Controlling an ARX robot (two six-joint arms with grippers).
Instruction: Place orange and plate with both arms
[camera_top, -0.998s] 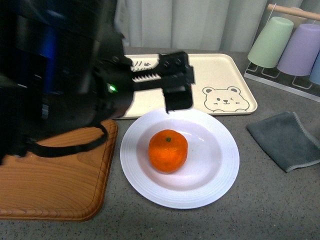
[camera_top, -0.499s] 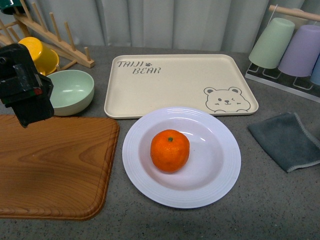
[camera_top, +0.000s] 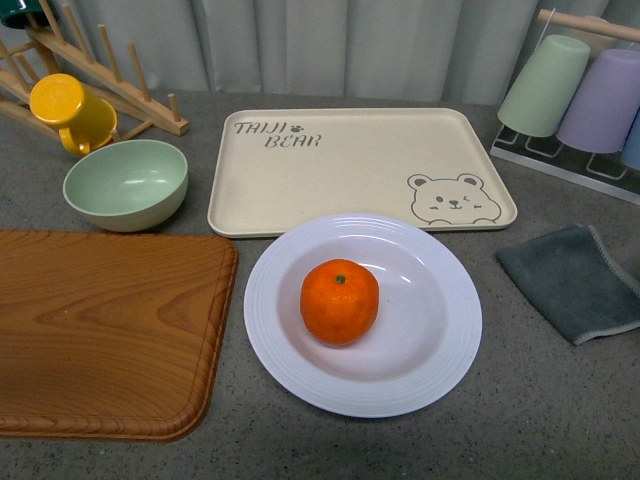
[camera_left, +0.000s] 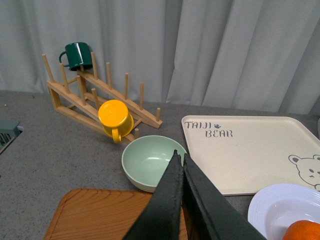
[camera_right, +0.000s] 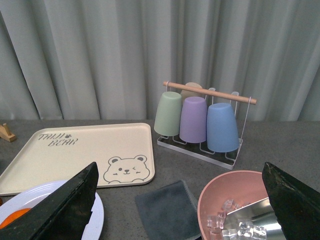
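Observation:
The orange (camera_top: 339, 301) sits in the well of the pale lavender-white plate (camera_top: 440, 350), on the grey counter just in front of the beige bear tray. Neither gripper shows in the front view. In the left wrist view my left gripper (camera_left: 180, 158) is shut and empty, held above the wooden board, with the plate's rim (camera_left: 260, 210) and a slice of the orange (camera_left: 305, 232) off to one side. In the right wrist view my right gripper (camera_right: 180, 175) is wide open and empty, with the plate's edge (camera_right: 95, 212) and a bit of orange (camera_right: 12, 217) beside one finger.
The bear tray (camera_top: 360, 165) lies behind the plate. A wooden board (camera_top: 100, 330) lies left of it, a green bowl (camera_top: 127, 183) and a yellow mug (camera_top: 70, 110) on a peg rack at back left. A grey cloth (camera_top: 575, 280) and cup rack (camera_top: 580, 95) are right. A pink bowl with ice (camera_right: 235, 210) is in the right wrist view.
My left arm has pulled back leftwards from over the plate and out of the front view. The orange and plate have stayed in place.

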